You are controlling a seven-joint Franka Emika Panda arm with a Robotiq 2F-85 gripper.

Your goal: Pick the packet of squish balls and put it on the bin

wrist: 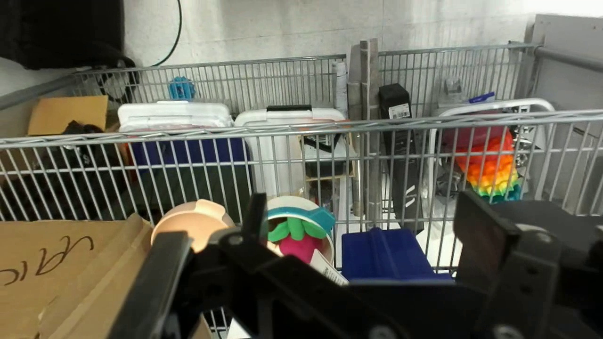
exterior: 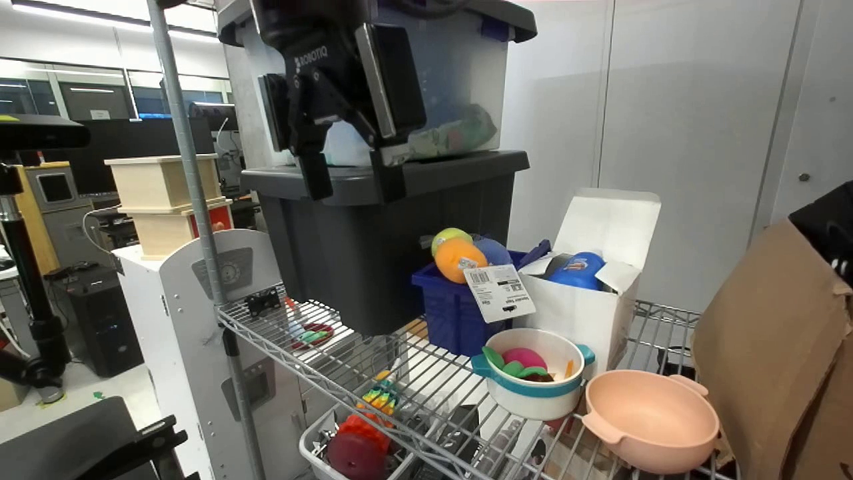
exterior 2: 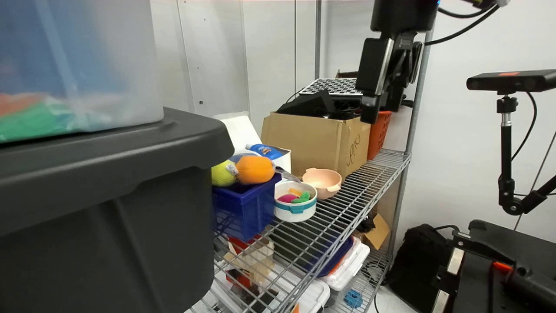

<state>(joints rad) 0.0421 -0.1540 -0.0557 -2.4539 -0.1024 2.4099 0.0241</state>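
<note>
1. Silver wire shelving (exterior 2: pixel 356 187) runs along pale, smooth wall panels (exterior: pixel 693 153).
2. On it stands a large dark grey plastic tote (exterior: pixel 386 267) with a lid, and a translucent plastic tote (exterior: pixel 460 73) rests on top of that.
3. Between the large dark grey plastic tote and a white cardboard box (exterior: pixel 580 313) stands the small royal-blue, open-topped square plastic bin (exterior: pixel 446 323).
4. The packet of squish balls (exterior: pixel 461 260), showing an orange ball, a yellow-green one and a bluish round shape, sits at the top of the bin and bulges above its rim. Its white label card (exterior: pixel 500 293), printed in black, hangs down outside. How deep the packet reaches cannot be told.
5. The white cardboard box has its flap raised and holds a glossy blue item (exterior: pixel 578 270).
6. Near the bin stands a round white bowl with a teal band and teal handles (exterior: pixel 526 407), holding green and pink pieces; just beside it is a peach two-handled bowl (exterior: pixel 653 410).
7. A brown cardboard box with black handwriting (exterior 2: pixel 304 134) stands farther along the shelving.
8. High above the shelving, the black Robotiq gripper (exterior: pixel 353 181) points downward, its two fingers apart, well away from the packet in both exterior views. In the wrist view the bin and the white bowl appear between the spread fingers.
</note>
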